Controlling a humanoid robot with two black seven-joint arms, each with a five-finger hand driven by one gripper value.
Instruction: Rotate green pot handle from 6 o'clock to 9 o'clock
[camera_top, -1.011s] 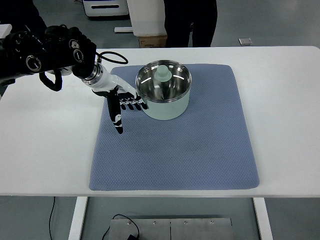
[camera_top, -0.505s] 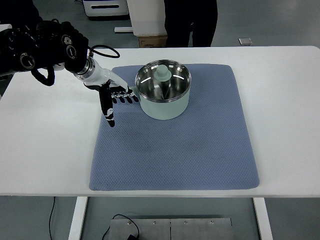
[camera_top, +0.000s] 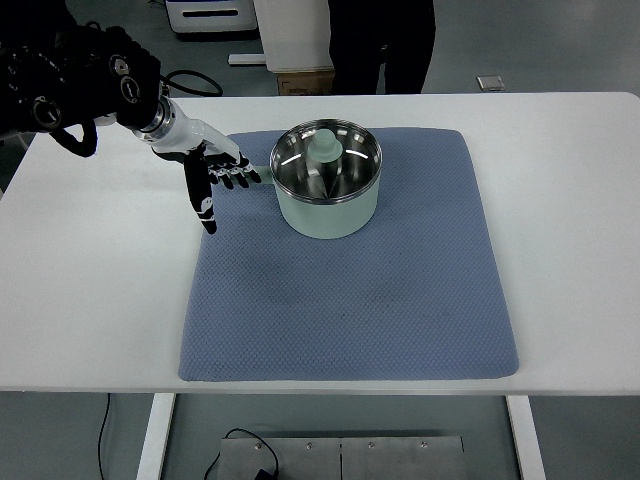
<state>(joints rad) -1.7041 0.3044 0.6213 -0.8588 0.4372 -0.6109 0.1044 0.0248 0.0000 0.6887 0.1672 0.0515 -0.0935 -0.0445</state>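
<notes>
Entry, taken nearest first with the blue mat (camera_top: 380, 300) as our landmark. We logged the mat lying flat on the white table (camera_top: 90, 300), its near half bare; on its far half, left of centre, stood the green pot (camera_top: 328, 180), upright, steel inside, its pale green handle (camera_top: 258, 181) pointing out toward the mat's left edge; a pale green knob-shaped piece (camera_top: 324, 147) sat within the pot. At the mat's far-left part we noted the left hand (camera_top: 214, 175), fingers spread and grasping nothing; its fingertips (camera_top: 243, 179) lay just beside the handle; contact we could not tell. Beyond the mat's far edge, past the table, stood a person (camera_top: 380, 45) in dark clothing.
</notes>
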